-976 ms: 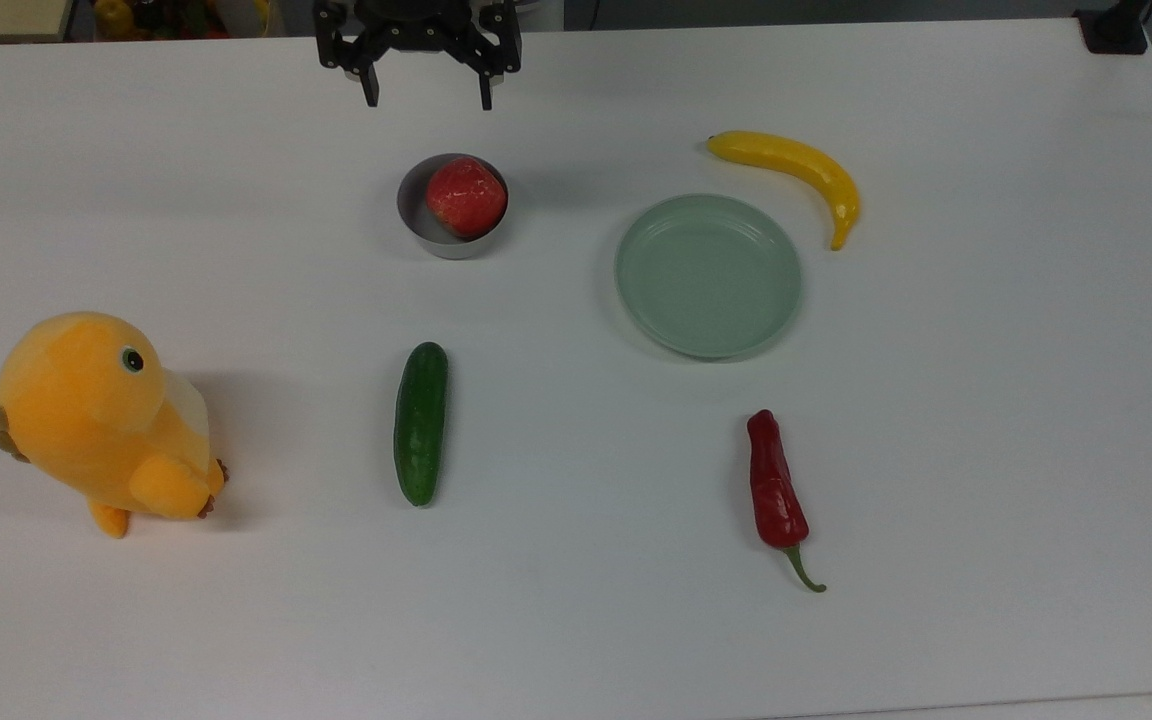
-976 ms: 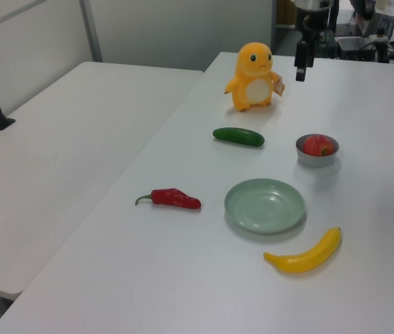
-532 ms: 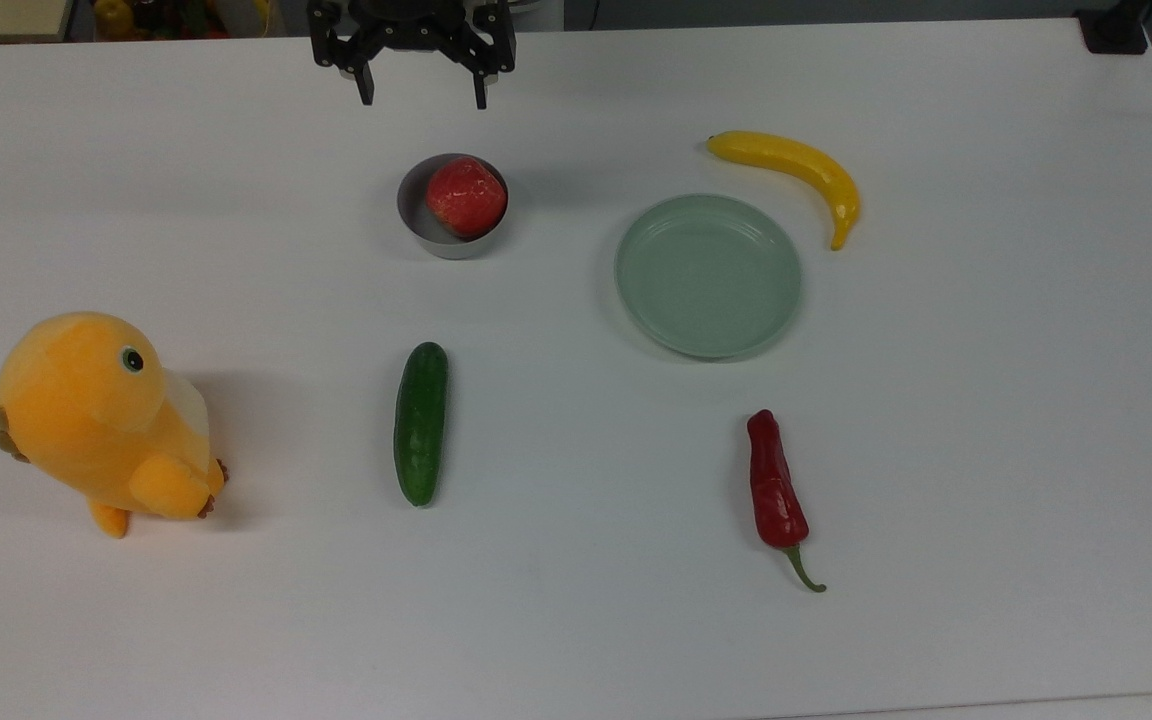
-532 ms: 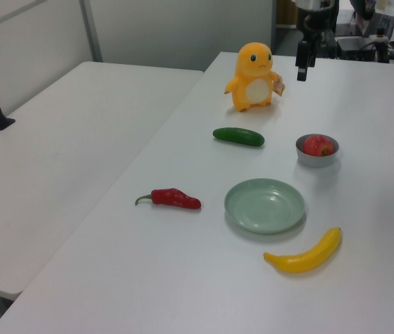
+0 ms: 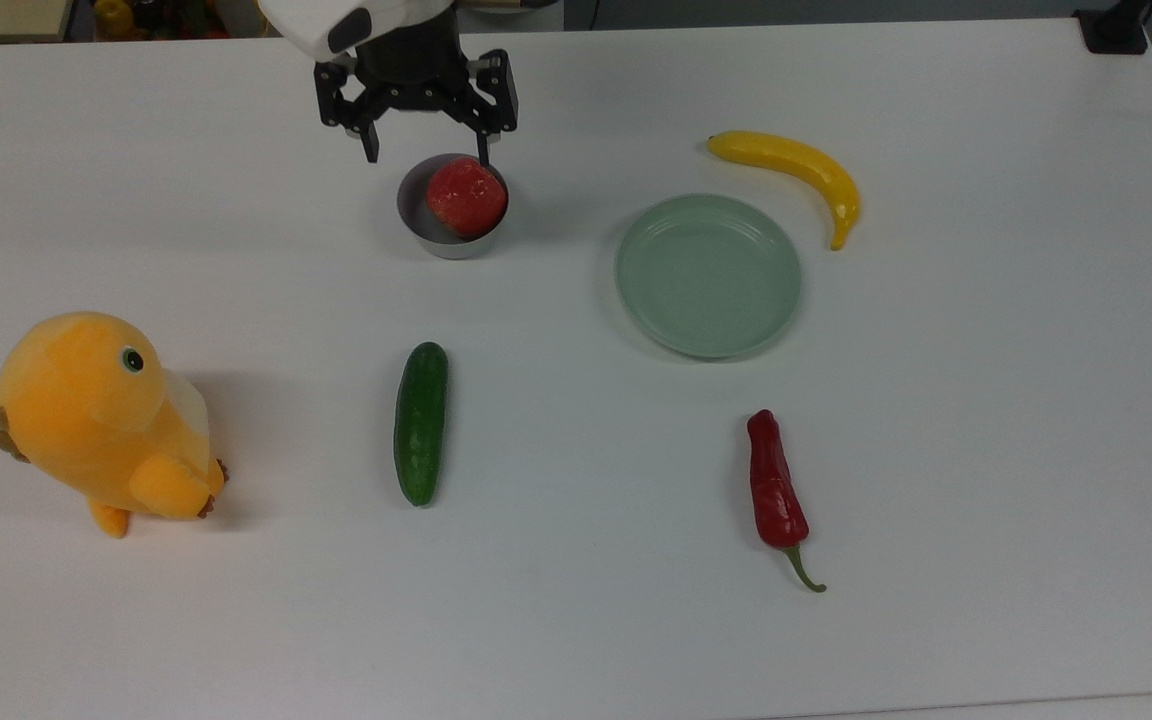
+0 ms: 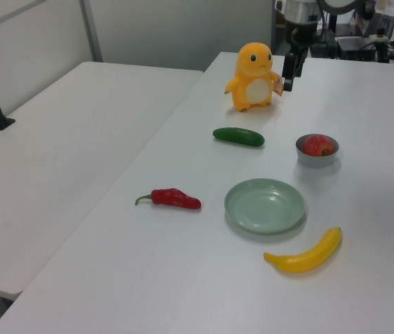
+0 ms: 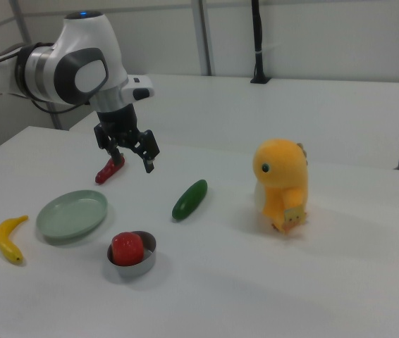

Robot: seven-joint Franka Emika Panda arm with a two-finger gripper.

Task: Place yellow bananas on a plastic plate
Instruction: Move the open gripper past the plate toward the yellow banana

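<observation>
While our tool [image 5: 427, 158] hung wide open at upper centre, the banana [image 5: 796, 172] lay beside the plate [image 5: 708, 275].

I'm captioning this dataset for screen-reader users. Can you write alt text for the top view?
An open black pincer hangs above a grey bowl holding a red fruit on a white table. To the top view's right a yellow banana lies beside an empty green plate; a cucumber, red chili and orange plush toy lie nearer.

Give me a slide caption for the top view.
Open gripper above bowl; banana beside empty green plate.
</observation>
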